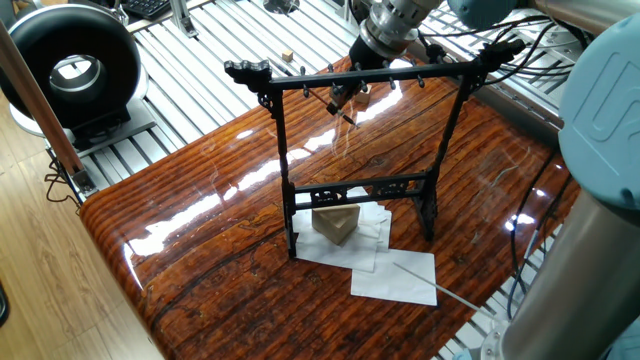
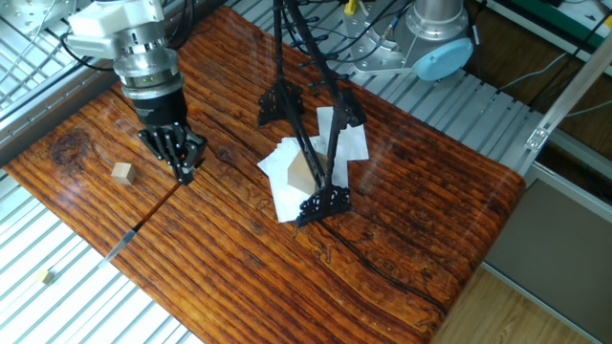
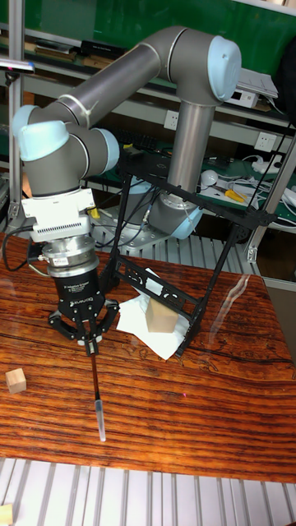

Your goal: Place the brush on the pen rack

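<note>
One brush (image 3: 96,393), dark shaft, is held roughly level, tip out over the table edge (image 3: 164,464), its top end clenched in the gripper (image 3: 90,345). Beyond it, one pen rack (image 3: 199,283), black, standing on white paper (image 2: 287,177), well apart from the brush. Risk: the thin shaft could swing or slip in the pinch during transfer and miss the pegs (image 1: 385,83).
</note>
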